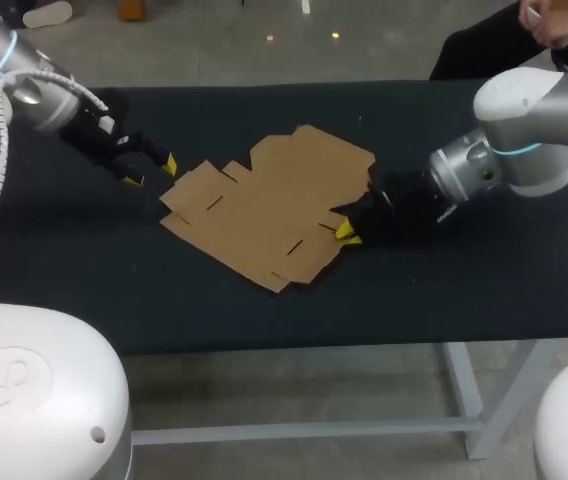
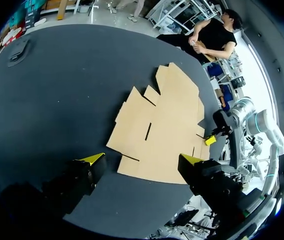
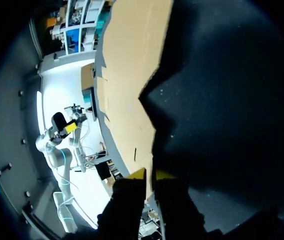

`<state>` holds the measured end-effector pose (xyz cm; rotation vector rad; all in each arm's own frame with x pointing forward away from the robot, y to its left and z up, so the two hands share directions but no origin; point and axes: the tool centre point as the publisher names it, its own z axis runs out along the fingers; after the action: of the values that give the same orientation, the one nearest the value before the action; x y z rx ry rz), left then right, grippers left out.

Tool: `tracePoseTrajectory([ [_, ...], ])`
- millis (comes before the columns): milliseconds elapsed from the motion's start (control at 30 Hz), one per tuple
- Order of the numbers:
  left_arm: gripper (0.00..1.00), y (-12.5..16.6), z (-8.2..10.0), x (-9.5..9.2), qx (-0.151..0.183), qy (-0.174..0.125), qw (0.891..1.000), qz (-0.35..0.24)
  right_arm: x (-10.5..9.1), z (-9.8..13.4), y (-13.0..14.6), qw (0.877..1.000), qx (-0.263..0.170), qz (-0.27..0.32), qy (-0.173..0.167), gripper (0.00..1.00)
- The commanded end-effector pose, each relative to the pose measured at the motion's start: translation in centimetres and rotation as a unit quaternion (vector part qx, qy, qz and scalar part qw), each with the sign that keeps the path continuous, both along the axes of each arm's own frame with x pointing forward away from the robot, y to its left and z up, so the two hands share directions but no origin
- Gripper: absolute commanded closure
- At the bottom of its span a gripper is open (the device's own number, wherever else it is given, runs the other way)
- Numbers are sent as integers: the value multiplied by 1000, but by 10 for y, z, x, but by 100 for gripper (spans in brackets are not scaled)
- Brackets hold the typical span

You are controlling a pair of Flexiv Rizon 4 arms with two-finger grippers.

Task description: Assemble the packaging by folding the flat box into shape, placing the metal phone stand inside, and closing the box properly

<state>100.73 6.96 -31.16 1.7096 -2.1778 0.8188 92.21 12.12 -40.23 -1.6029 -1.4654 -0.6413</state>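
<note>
The right gripper (image 1: pixel 347 233) is at the box's (image 1: pixel 274 205) right-hand edge. Its fingers (image 3: pixel 137 174) are drawn almost together, with the thin cardboard edge caught between the two yellow tips, so it has hold of the box there. From the wrist, the cardboard runs straight out ahead of that pinch.

The left gripper (image 1: pixel 151 171) sits just off the box's left flap. Its fingers (image 2: pixel 94 159) are spread wide and grip nothing. The flap's near edge lies ahead of the gap between the tips, and neither tip touches it as far as I can see.

The box is still a flat cut sheet, with its flaps and slits showing, lying about mid-table (image 1: pixel 214 320) and skewed to the table's edges. Its far corner stays a clear stretch short of the far edge of the table. Bare black cloth opens out on every side of the box, widest to the left and right.

Well away from the box, towards a far corner of the table, lies a small dark object (image 2: pixel 19 52), too dim to make out.
</note>
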Motion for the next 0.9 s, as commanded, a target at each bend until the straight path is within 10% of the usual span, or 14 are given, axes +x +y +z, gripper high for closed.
tracePoseTrajectory([
  [33, 0, -3, 1, 2, 4, 3, 1000, 0, 3, 0, -5, 1000, -2, 17, 19, 0],
  [900, 0, 0, -3, 3, 2, 8, 1000, -6, -33, -3, 7, 989, -66, -134, -14, 0],
])
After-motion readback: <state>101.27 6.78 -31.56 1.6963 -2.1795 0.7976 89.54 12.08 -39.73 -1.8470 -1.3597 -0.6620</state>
